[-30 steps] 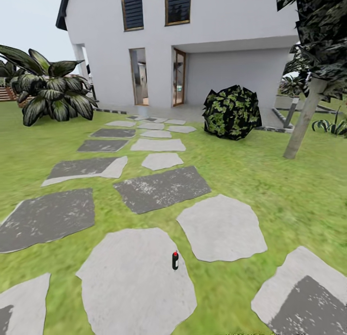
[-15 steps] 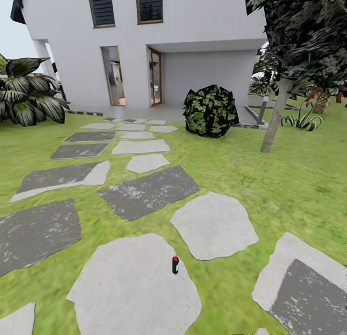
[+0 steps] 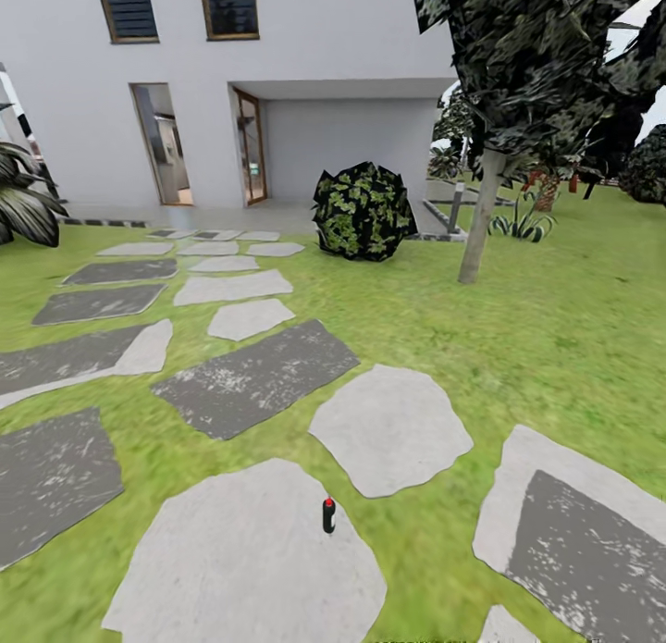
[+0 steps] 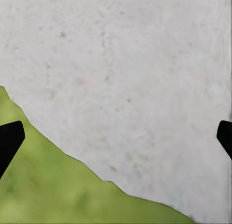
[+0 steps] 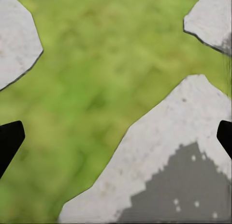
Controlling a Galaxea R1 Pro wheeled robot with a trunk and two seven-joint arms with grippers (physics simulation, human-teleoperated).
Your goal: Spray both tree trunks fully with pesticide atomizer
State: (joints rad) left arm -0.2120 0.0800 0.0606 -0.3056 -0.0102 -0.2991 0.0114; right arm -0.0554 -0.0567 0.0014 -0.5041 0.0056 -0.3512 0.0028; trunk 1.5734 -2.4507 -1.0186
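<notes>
the pesticide atomizer (image 3: 327, 515) stands upright near the edge of a pale paving stone (image 3: 240, 569), with grass (image 3: 555, 328) close beside it. it is thin and light, so i think a careless approach can knock it over. the left claw (image 4: 116, 137) and the right claw (image 5: 116, 137) are wide open and hold nothing. the tree (image 3: 499, 116) is well apart. compared with one second ago, the view has turned right, and the house (image 3: 277, 60) sits more left.
</notes>
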